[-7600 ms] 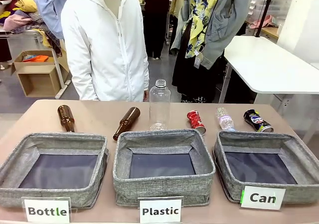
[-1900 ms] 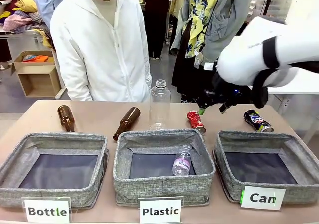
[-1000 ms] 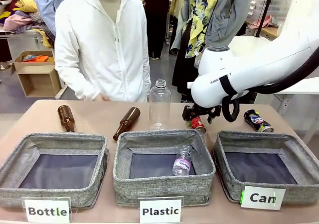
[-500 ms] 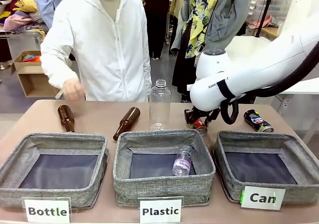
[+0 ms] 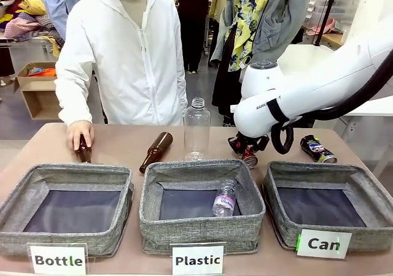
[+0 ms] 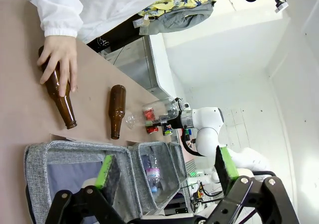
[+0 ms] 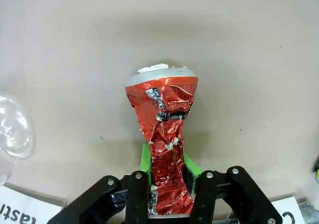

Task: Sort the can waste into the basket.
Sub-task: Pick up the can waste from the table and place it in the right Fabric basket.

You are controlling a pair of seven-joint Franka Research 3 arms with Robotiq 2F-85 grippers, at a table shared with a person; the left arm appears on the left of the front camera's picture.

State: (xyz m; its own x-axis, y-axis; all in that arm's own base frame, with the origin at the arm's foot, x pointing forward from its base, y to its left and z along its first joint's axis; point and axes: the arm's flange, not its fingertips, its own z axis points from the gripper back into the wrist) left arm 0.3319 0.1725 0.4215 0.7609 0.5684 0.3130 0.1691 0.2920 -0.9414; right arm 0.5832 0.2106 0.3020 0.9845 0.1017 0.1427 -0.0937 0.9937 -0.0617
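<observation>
"What did your right gripper [image 7: 167, 170] have?"

"My 2 green pads [image 7: 145, 159] were pinching the crushed waist of the red can [image 7: 163, 104]. Its top pointed to 12 o'clock in my wrist view. I could not tell whether it rested on the table [image 5: 123, 142] or sat just above it."

"Where was that, seen from the front?"

"Just behind the Plastic basket [image 5: 202, 168], at its far right corner. The Can basket [image 5: 368, 181] lay at 5 o'clock from the red can. The black can [image 5: 317, 148] lay on the table at 3 o'clock from it, apart."

"And your left gripper [image 6: 166, 166]?"

"Its jaws stood spread, with nothing between them. At 9 o'clock on the table, a person's hand [image 5: 80, 132] rested on a brown bottle [image 5: 83, 153]."
</observation>
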